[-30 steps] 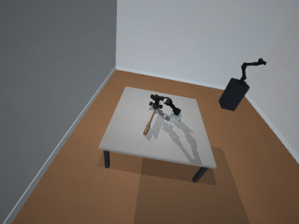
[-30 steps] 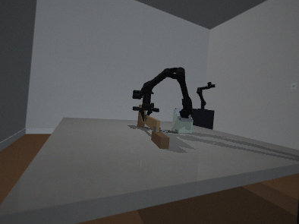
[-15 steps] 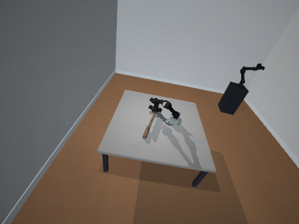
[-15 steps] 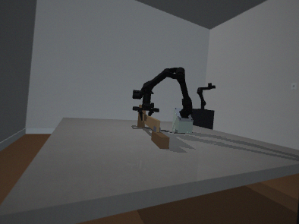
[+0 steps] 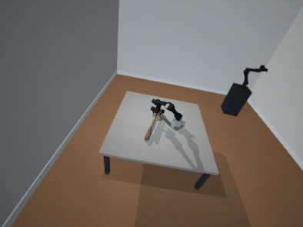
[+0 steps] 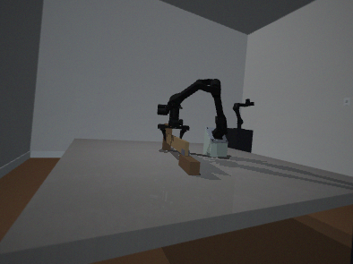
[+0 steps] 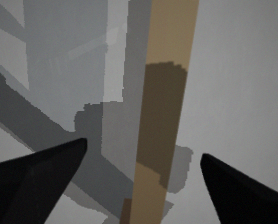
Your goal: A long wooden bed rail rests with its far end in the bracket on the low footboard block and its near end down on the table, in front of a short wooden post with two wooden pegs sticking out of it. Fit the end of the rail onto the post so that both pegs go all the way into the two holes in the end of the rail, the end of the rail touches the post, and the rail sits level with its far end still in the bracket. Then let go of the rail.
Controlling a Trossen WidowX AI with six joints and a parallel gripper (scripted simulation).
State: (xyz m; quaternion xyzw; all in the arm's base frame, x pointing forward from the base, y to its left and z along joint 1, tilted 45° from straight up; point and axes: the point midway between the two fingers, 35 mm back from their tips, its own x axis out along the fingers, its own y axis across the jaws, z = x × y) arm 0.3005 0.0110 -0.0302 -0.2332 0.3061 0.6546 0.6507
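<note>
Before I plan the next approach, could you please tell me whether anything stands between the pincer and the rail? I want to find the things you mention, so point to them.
Nothing visible does. In the wrist view, the open pincer (image 5: 158, 111) (image 6: 173, 137) (image 7: 143, 151) has one finger on each side of the rail (image 5: 152, 125) (image 6: 180, 145) (image 7: 165, 110), with an unobstructed gap on both sides.
</note>
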